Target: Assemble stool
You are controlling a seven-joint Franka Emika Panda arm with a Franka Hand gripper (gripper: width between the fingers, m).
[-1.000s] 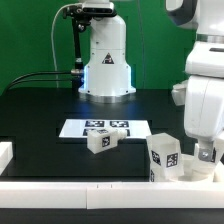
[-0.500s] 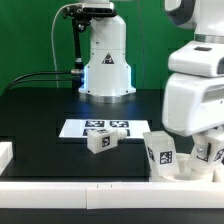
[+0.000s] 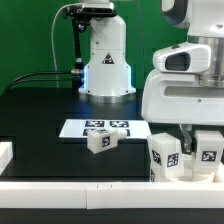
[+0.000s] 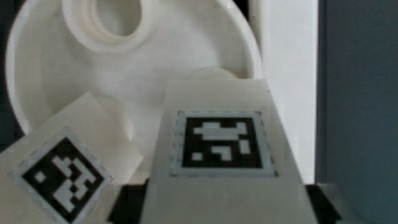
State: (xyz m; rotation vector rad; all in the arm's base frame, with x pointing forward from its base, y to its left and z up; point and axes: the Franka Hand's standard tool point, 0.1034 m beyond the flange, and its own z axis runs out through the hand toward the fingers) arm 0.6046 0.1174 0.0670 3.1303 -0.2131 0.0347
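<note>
**Three legs in view, one between the fingers**

Gripper [image 4: 222, 208] is half closed on the gripped leg [image 4: 222, 140]. Dark fingers [image 4: 125, 205] sit against both its sides, with the tag facing the wrist camera. The second leg [image 4: 71, 170] is just beside it, its tag turned diagonally. The round seat [image 4: 160, 80] fills the background behind both, with one hole showing. Can't tell if either leg is seated in it.

In the exterior view both legs stand upright at the exterior view's right front, under the arm and just behind the rail [image 3: 80, 188]. The loose leg [image 3: 100, 141] lies on the table [image 3: 40, 110], well apart from them, at the front edge of the marker board [image 3: 105, 127].
</note>
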